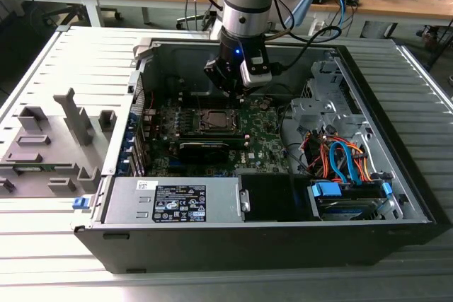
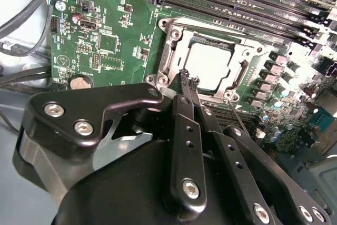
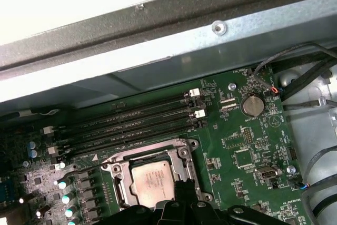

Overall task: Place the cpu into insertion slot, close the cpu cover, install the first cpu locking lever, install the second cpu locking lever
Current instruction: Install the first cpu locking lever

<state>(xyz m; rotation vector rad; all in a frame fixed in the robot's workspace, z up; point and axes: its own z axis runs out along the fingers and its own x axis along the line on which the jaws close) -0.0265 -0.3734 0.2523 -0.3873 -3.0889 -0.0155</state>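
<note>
The cpu point(image 2: 208, 69) lies flat in the insertion slot point(image 2: 211, 39), its pale metal face up; it also shows in the first wrist view as the cpu point(image 3: 152, 180) and in the exterior view as the cpu point(image 1: 214, 119). The silvery cpu cover point(image 2: 169, 51) is folded down around it as a frame. A thin wire locking lever point(image 2: 238, 119) runs along one side of the socket. My gripper point(image 2: 188, 79) is shut, its black fingertips together just over the cover's edge at a socket corner. From outside, the gripper point(image 1: 228, 92) hangs just behind the socket.
Long black memory slots point(image 3: 131, 122) and a coin battery point(image 3: 251, 105) lie beside the socket. A black memory module point(image 1: 204, 148) sits in front of it, with the power supply point(image 1: 177, 199) nearer still. Orange and blue cables point(image 1: 340, 160) fill the case's right. The case wall point(image 3: 158, 51) stands close behind.
</note>
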